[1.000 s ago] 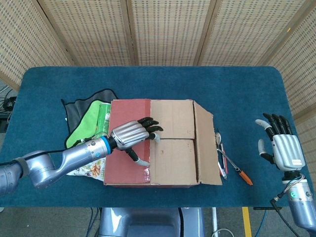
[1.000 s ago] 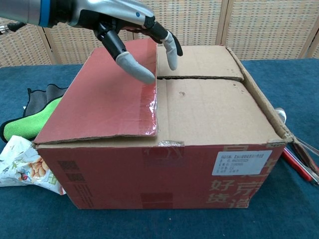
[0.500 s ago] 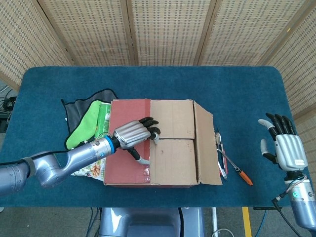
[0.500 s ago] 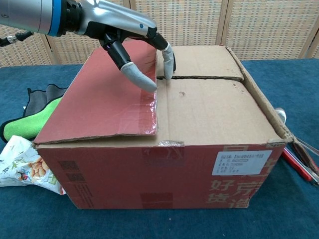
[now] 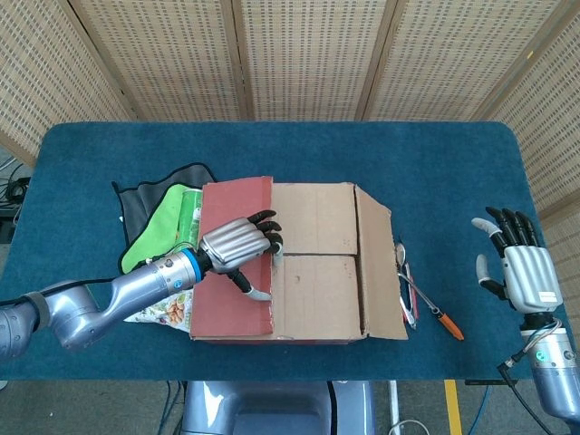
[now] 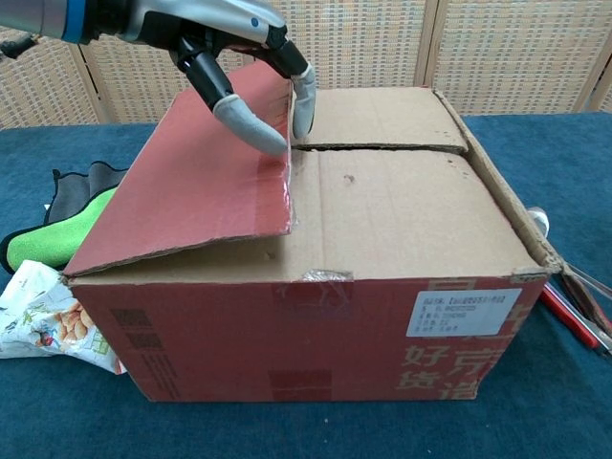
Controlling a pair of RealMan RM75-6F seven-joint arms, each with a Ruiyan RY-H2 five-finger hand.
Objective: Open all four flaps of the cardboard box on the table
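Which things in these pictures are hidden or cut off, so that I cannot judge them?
- Inside of the cardboard box: both views, covered by its flaps.
- Green can: head view, partly behind the red flap.
- Right hand: absent from chest view.
- Label print: too small.

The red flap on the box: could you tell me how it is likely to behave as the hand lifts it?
The red flap looks stiff: it rises as one flat sheet under the left hand. Glossy tape along its edge may be slippery.

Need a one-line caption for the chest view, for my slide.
Left hand lifts the red flap off the box; other flaps flat.
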